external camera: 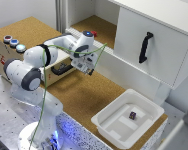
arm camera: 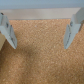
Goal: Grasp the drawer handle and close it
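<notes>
The arm point(external camera: 31, 70) rises from its base at about 7 o'clock in the exterior view and reaches toward the centre, where the gripper point(external camera: 85, 67) hangs over the cork board point(external camera: 89, 95). In the wrist view the two fingers point(arm camera: 8, 31) stand wide apart with only bare cork between them, so the jaws are open and hold nothing. The drawer point(external camera: 61, 70) sits at about 9 o'clock from the gripper, just beside it and partly hidden by the arm; it looks shut in the tan box point(external camera: 14, 52), and its dark handle point(external camera: 58, 70) shows on the tan front, near the gripper but apart from it as far as I can tell. On top of the box, at about 10 o'clock in the exterior view, are three round buttons point(external camera: 14, 43). A small mark on the box's side is too blurred to read, and no other writing or brand can be made out. The white cabinet point(external camera: 149, 40) fills the 1 to 2 o'clock area, its door open and bearing a black handle point(external camera: 145, 47). A white tub point(external camera: 126, 120) lies at about 5 o'clock with a small dark block point(external camera: 132, 115) inside. A green cable point(external camera: 46, 90) runs along the arm down to the base.
</notes>
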Robot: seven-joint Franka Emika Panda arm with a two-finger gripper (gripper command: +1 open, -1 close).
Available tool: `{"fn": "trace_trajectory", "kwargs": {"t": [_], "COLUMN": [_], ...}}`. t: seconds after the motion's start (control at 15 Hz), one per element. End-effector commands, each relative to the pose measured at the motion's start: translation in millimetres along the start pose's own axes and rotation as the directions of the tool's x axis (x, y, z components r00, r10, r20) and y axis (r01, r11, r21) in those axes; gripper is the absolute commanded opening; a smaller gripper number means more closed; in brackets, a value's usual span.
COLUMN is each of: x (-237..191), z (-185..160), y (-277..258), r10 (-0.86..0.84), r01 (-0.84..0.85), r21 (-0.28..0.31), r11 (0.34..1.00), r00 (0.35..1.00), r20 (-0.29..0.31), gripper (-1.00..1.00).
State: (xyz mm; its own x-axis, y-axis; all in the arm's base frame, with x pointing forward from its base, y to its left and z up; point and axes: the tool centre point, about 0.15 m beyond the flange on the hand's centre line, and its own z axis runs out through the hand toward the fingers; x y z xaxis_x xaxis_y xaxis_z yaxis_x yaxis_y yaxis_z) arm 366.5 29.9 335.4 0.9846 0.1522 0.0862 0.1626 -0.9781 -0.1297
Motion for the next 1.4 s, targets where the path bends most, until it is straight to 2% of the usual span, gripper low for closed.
{"fn": "trace_trajectory", "kwargs": {"t": [0.0,0.07,0.13,0.2,0.27,0.33,0.53,0.73,0.8,1.0,1.07,1.33], "x": [6.1,2.1,-0.3,-0.1,0.1,-1.7,-1.8,2.1,4.6,15.3,19.7,34.6], "z": [12.6,10.3,10.9,16.3,24.4,28.4,37.2,42.5,46.6,60.0,65.5,72.5], "y": [-26.8,-32.6,-38.2,-44.3,-49.7,-57.4,-89.7,-128.1,-143.2,-198.8,-214.8,-249.8], "r10": [0.142,0.15,0.158,0.132,0.106,0.123,0.116,0.119,0.123,0.082,0.053,0.014], "r01": [-0.144,-0.152,-0.16,-0.132,-0.107,-0.123,-0.118,-0.121,-0.125,-0.083,-0.054,-0.015], "r21": [-0.09,-0.068,-0.072,-0.056,0.017,-0.001,0.026,0.068,0.072,0.018,0.046,0.029], "r11": [0.986,0.986,0.984,0.99,0.994,0.992,0.993,0.99,0.99,0.996,0.997,0.999], "r00": [0.989,0.988,0.987,0.991,0.993,0.992,0.992,0.992,0.991,0.996,0.998,1.0], "r20": [-0.029,-0.037,-0.036,-0.004,0.042,0.041,0.058,0.04,0.044,0.037,0.04,0.023], "gripper": [-1.0,-1.0,-1.0,-1.0,-1.0,-1.0,-1.0,-1.0,-1.0,-1.0,-1.0,-1.0]}}
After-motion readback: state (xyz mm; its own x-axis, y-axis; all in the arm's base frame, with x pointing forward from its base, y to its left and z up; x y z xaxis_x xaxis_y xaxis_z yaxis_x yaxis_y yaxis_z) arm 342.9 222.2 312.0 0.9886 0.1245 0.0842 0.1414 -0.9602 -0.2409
